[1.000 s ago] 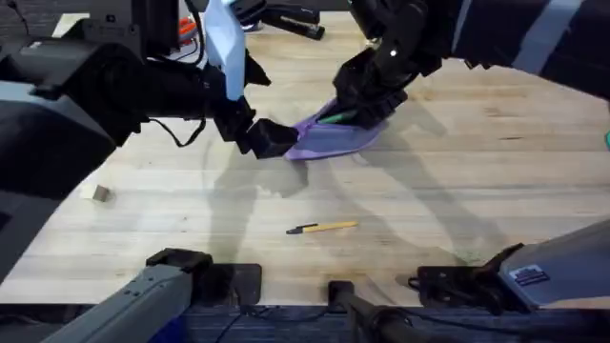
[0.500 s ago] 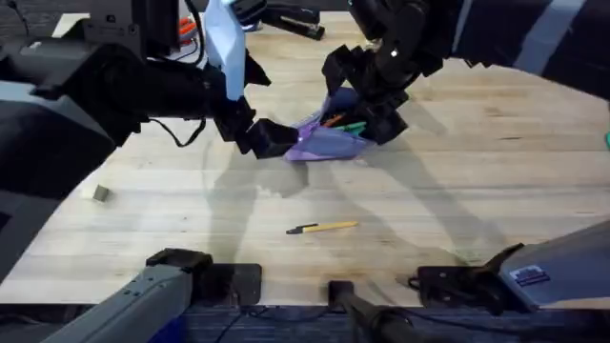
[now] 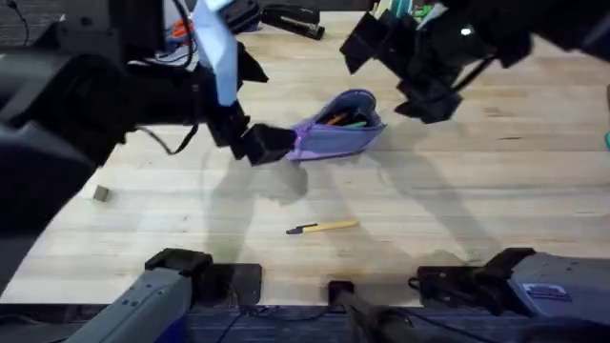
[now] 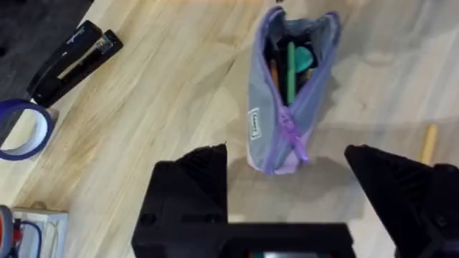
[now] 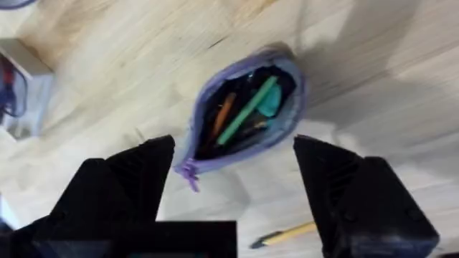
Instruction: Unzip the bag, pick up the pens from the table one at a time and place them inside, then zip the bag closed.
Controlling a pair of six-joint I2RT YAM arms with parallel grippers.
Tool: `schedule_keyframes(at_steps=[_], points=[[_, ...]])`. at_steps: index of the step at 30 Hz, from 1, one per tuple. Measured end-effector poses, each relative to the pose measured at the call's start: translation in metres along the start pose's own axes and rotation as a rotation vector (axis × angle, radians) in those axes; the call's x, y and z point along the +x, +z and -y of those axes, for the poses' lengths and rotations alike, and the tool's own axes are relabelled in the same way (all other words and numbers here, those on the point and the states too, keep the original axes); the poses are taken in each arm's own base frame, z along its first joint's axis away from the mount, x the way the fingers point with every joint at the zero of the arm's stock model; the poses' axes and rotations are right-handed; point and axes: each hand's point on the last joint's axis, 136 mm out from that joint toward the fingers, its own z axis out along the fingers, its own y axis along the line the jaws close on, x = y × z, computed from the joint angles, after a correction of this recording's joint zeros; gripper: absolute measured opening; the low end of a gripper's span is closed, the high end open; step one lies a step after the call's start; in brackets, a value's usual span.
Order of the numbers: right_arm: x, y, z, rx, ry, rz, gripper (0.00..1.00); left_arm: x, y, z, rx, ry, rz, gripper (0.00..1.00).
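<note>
The lilac bag (image 3: 335, 133) lies unzipped on the table (image 3: 477, 191), mouth gaping. A green pen (image 3: 355, 123) rests inside it, beside an orange item. The left wrist view looks down at the bag (image 4: 287, 107) and the green pen (image 4: 292, 68). My left gripper (image 3: 267, 143) is open above the bag's left end, its fingers (image 4: 193, 186) well above the zipper end without touching it. My right gripper (image 3: 419, 71) hangs open above and right of the bag (image 5: 244, 115), holding nothing. The yellow pen (image 3: 322, 227) lies nearer the table's front edge, also seen as the yellow pen (image 5: 283, 235).
A black stapler (image 3: 291, 21) sits at the far edge, with a blue tape roll (image 4: 21, 129) near the same stapler (image 4: 72, 61). A small wooden block (image 3: 100, 193) lies at the left. Bare wood surrounds the yellow pen.
My right gripper has let go of the bag's mouth and lifted up and away to the right. The bag has settled with its mouth open. The left gripper stays above the bag's end.
</note>
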Motion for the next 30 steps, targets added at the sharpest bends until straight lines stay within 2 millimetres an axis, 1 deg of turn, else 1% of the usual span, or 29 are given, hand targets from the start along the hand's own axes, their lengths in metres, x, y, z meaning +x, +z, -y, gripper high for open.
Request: schedule_keyframes(at_steps=[4, 7, 11, 15, 20, 25, 30], points=[[-0.005, -0.017, 0.015, 0.031, -0.065, 0.042, 0.995, -0.001, -0.012, 0.02, 0.026, 0.019, -0.005, 0.993], [-0.009, -0.026, 0.026, 0.064, -0.091, 0.074, 0.995, -0.004, -0.013, 0.039, 0.075, 0.056, -0.005, 0.993], [-0.016, -0.034, 0.038, 0.106, -0.115, 0.12, 0.995, -0.01, -0.01, 0.067, 0.161, 0.115, -0.003, 0.993], [-0.019, -0.039, 0.048, 0.146, -0.158, 0.136, 0.995, -0.014, -0.008, 0.097, 0.262, 0.175, -0.008, 0.993], [-0.02, -0.046, 0.069, 0.218, -0.2, 0.12, 0.995, -0.02, -0.007, 0.13, 0.364, 0.261, 0.004, 0.995], [-0.035, -0.057, 0.085, 0.236, -0.202, 0.14, 0.995, -0.019, -0.005, 0.155, 0.452, 0.301, -0.014, 0.995], [-0.05, -0.068, 0.097, 0.236, -0.187, 0.171, 0.995, -0.011, 0.009, 0.172, 0.545, 0.303, -0.078, 0.995]])
